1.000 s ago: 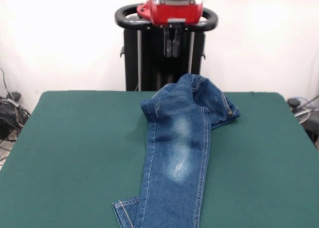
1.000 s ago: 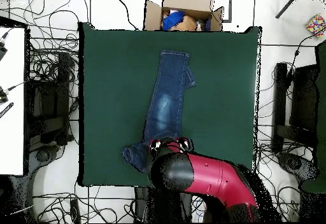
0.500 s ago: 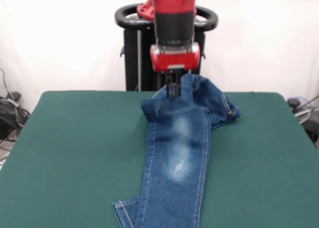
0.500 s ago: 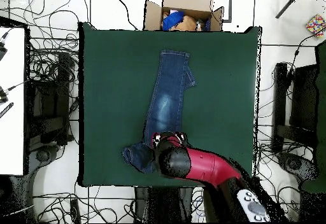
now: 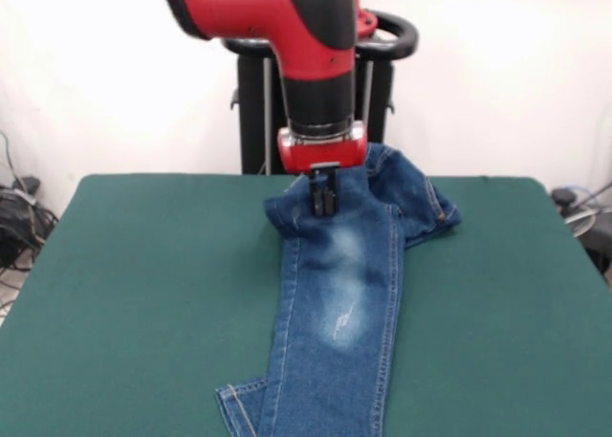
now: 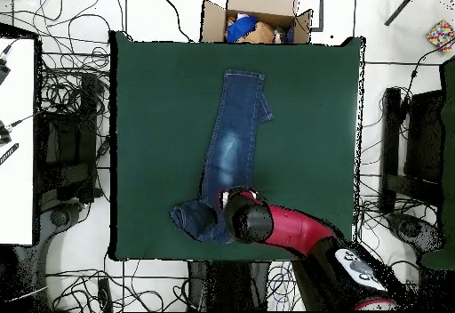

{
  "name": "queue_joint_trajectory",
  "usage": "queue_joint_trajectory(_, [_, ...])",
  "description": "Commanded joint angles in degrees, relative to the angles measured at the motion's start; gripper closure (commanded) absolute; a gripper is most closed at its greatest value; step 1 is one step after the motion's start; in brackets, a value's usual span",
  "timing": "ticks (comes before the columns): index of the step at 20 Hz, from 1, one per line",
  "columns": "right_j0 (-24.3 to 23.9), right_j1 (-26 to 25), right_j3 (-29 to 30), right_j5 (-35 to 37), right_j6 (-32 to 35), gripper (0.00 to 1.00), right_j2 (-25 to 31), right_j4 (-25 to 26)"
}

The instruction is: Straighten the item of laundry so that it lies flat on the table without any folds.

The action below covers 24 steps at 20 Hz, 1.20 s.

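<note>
The item of laundry, blue denim jeans (image 5: 339, 303), lies down the middle of the green table (image 5: 143, 284). One faded leg runs to the near edge, where its hem lies flat. The waist end is bunched and folded at the far side. My gripper (image 5: 323, 206) points straight down, its tip on the folded denim at the upper left of that bunch. In the overhead view the jeans (image 6: 233, 136) stretch along the table (image 6: 151, 105), and my red arm (image 6: 267, 228) covers the gripper and part of the waist end.
A cardboard box (image 6: 258, 12) with things in it stands just beyond the table edge at the leg end of the jeans. Cables lie on the floor on both sides. The black pedestal (image 5: 316, 102) rises behind the bunched waist.
My gripper has come down from well above the table onto the folded denim and shifted slightly left. The fold's left edge has bulged a little leftward.
</note>
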<state>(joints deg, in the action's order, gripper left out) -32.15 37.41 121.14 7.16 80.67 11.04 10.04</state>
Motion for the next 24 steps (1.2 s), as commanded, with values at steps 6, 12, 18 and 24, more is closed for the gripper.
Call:
queue_joint_trajectory(6, [-2.16,-2.43,-9.35,5.71,2.04,0.0,2.69,3.56])
queue_joint_trajectory(12, [-2.28,-2.75,-10.87,10.6,1.86,0.0,2.07,2.81])
queue_joint_trajectory(18, [-4.05,-2.34,-12.01,12.54,1.09,0.0,3.71,3.06])
queue_joint_trajectory(24, [-7.24,-2.48,-13.55,15.32,-1.33,0.0,5.7,3.53])
